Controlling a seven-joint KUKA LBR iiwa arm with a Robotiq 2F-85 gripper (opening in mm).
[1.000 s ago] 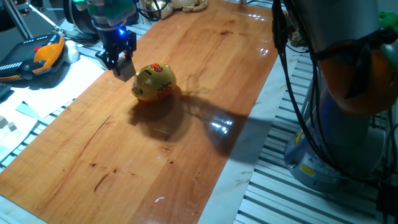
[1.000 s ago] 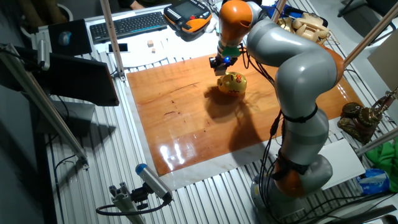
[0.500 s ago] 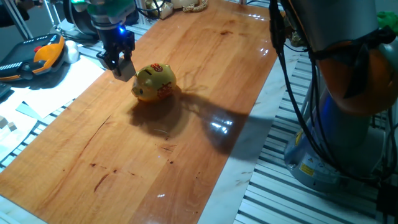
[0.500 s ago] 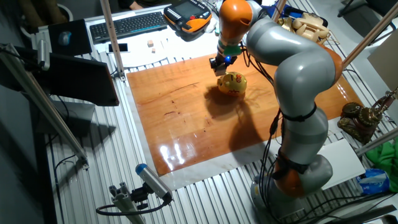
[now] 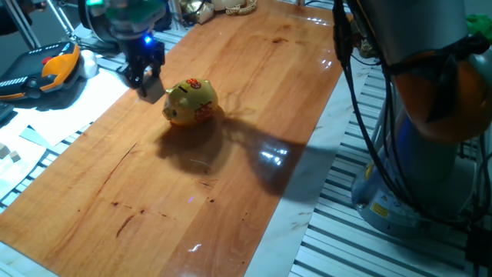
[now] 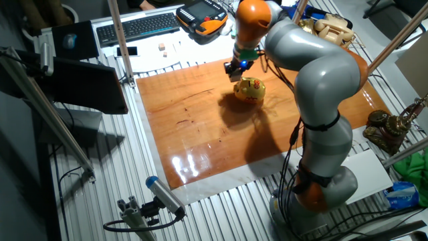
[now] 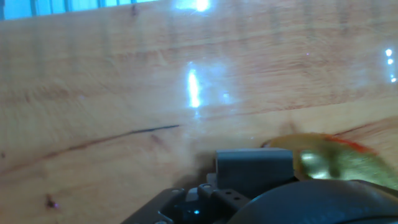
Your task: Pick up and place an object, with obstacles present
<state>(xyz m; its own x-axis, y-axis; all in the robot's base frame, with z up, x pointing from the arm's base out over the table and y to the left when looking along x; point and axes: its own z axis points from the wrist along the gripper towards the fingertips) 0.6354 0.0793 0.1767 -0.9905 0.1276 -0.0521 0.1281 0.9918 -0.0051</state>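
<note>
The gold piggy bank (image 5: 192,102) with red markings stands on the wooden tabletop (image 5: 231,177), and also shows in the other fixed view (image 6: 249,89). My gripper (image 5: 150,86) hangs just left of the pig's snout, shut on a small pale cube (image 5: 153,91) at its fingertips. From the other side the gripper (image 6: 232,71) sits at the pig's far-left side. In the hand view a greyish block (image 7: 254,167) fills the space below the hand, with the blurred gold pig (image 7: 336,163) right beside it.
An orange-and-black pendant (image 5: 46,71) lies on the white surface left of the table. Tiny pale blocks (image 5: 9,154) sit off the wood at far left. The robot base and cables (image 5: 415,115) stand right of the table. A keyboard (image 6: 137,27) lies behind.
The gripper has shifted slightly left, away from the pig, still holding the cube. The pig has not moved.
</note>
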